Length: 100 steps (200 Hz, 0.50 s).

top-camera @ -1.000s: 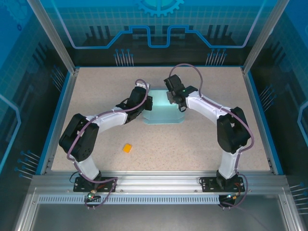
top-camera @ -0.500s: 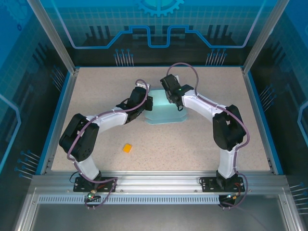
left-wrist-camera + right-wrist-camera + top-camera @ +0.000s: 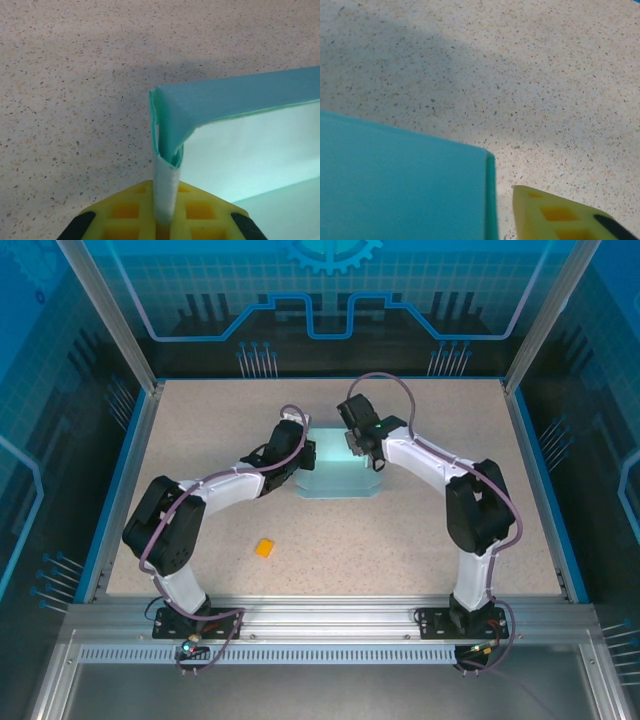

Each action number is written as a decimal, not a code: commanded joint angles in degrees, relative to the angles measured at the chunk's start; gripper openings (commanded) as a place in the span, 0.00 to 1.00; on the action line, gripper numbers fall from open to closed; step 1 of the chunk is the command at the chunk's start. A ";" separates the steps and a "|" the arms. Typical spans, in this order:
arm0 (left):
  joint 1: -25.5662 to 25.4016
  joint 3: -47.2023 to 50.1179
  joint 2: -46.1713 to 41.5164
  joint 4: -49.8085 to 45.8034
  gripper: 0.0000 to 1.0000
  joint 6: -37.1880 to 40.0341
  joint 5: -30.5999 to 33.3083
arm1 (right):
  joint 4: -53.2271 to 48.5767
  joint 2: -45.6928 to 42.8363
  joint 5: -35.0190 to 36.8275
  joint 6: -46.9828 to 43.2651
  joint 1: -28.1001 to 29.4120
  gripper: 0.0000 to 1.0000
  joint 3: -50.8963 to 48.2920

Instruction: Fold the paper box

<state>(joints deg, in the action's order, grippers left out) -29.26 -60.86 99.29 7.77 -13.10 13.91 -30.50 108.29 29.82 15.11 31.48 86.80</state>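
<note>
Open speckled worktop (image 3: 400,540) across the near half and far corners, small orange block (image 3: 264,548) lying near-left, paper box (image 3: 338,475) standing mid-rear, left arm (image 3: 215,488) and right arm (image 3: 430,465) crowding both its sides, blue rim (image 3: 117,490) bounding edges

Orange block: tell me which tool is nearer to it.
Left. The left tool grips the paper box beyond and right of the orange block; the right tool sits farther right, at the box's far side.

Both arms arch inward from the bottom edge toward the upper centre.
The left gripper (image 3: 302,454) is pinched tight on a folded edge of the paper box (image 3: 240,145). The right gripper (image 3: 353,443) is parted, with one yellow finger (image 3: 555,212) just clear of the card.
</note>
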 commanded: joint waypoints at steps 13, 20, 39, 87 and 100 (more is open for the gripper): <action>-0.15 -0.62 -0.81 0.23 0.01 1.54 -0.79 | 2.60 -4.99 -10.30 0.44 -0.72 0.49 -1.60; -0.08 -0.58 -0.76 0.15 0.01 1.54 -0.73 | 3.02 -5.52 -11.64 0.44 -0.81 0.51 -1.88; -0.11 -0.57 -0.85 0.04 0.01 1.55 -0.74 | 3.55 -6.95 -14.91 0.43 -0.99 0.55 -2.40; -0.09 -0.55 -1.17 -0.38 0.01 1.76 -0.62 | 4.22 -11.16 -17.69 -0.70 -1.99 0.60 -4.49; -0.04 -0.86 -1.09 -1.22 0.01 2.10 -0.55 | 4.13 -12.52 -17.58 -1.51 -2.34 0.61 -4.98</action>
<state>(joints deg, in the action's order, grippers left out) -29.21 -60.86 99.29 7.73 -12.88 13.87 -27.29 99.33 14.37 14.94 30.20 82.96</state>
